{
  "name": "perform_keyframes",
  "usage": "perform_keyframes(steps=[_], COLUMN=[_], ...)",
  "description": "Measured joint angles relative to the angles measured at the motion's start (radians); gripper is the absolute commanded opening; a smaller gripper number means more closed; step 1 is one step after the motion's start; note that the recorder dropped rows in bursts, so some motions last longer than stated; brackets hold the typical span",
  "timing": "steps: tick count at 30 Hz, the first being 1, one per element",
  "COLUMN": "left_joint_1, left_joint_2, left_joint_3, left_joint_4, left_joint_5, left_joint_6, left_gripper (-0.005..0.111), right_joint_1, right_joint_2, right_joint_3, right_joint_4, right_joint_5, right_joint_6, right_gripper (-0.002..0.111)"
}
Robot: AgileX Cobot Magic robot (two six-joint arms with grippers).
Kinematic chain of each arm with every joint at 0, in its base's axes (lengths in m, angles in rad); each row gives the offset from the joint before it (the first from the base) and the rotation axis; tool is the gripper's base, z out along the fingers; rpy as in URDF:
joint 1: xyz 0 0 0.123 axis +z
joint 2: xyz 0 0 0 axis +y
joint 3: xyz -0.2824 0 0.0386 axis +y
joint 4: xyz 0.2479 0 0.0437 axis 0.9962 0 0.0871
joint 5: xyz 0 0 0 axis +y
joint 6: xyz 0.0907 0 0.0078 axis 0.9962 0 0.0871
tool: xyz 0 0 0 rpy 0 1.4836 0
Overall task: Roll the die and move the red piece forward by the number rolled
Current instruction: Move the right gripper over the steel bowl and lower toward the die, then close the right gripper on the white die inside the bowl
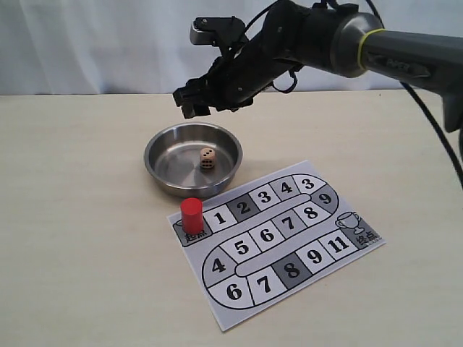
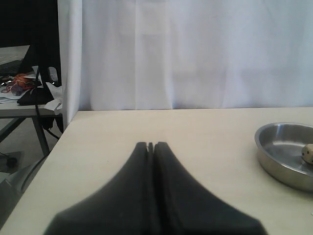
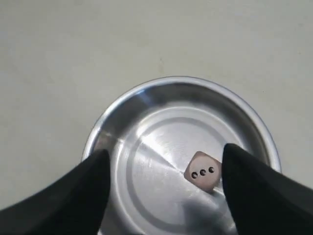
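Observation:
The pale wooden die (image 1: 207, 159) lies inside the steel bowl (image 1: 163, 142), three pips facing up in the right wrist view (image 3: 203, 172). My right gripper (image 1: 192, 101) hangs open in the air above the bowl's far rim, nothing between its fingers (image 3: 166, 156). The red piece (image 1: 192, 215) stands upright on the grey start square at the left corner of the paper game board (image 1: 278, 241). My left gripper (image 2: 150, 145) is shut and empty over bare table, left of the bowl (image 2: 274, 147); the die (image 2: 308, 153) shows at that view's edge. The exterior view does not show this gripper.
The board has numbered squares winding to a trophy square (image 1: 354, 228) at its right corner. A white curtain (image 1: 94, 43) hangs behind the table. Off the table's left edge stands a side table with cluttered cables (image 2: 24, 88).

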Motion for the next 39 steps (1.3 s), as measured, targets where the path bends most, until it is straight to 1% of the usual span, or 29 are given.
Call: perform_keyframes(steps=[3,6,21,39], left_joint_1=[0.000,0.000,0.000,0.000], left_joint_2=[0.000,0.000,0.000,0.000], left_joint_3=[0.000,0.000,0.000,0.000], left_joint_4=[0.000,0.000,0.000,0.000], left_joint_5=[0.000,0.000,0.000,0.000], left_joint_6=[0.000,0.000,0.000,0.000], left_gripper=[0.000,0.000,0.000,0.000], right_joint_1=[0.000,0.000,0.000,0.000], right_joint_2=[0.050,0.092,0.181,0.257], right_joint_3=[-0.067,-0.099,-0.107,-0.107], right_joint_4=[-0.027,-0.034,-0.040,-0.059], right_joint_5=[0.048,0.060,0.044,-0.028], right_joint_6=[0.031,0.044,0.047,0.047], right_gripper=[0.062,0.062,0.062,0.062])
